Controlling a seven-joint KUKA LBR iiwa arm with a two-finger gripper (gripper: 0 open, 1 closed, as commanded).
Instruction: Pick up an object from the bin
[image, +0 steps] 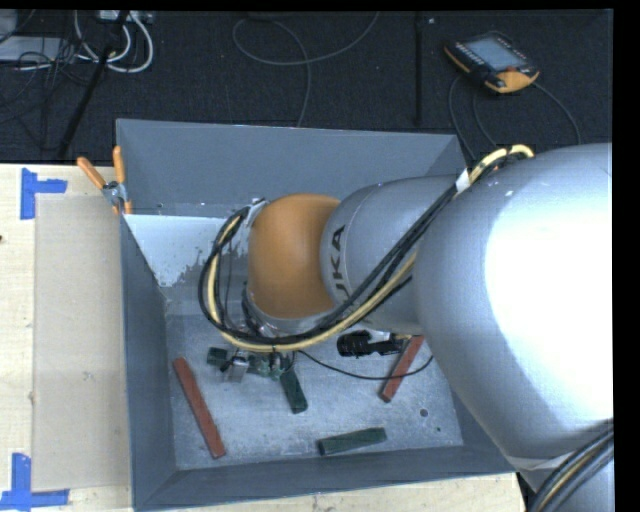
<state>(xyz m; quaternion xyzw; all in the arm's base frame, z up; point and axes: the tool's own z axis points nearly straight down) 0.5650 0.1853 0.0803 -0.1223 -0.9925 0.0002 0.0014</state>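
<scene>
On the floor of the grey bin lie a left red-brown stick, a right red-brown stick, a middle green bar and a front green bar.

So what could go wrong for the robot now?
1. The end effector sits low by a dark green stick, so it might just push it away.
2. The red-brown stick and the other green stick lie flat on the bin floor, so they may slip.

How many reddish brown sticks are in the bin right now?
2. The left stick lies diagonally on the bin floor; the right stick lies beside the arm, which covers part of the bin, so others may be hidden.
</scene>
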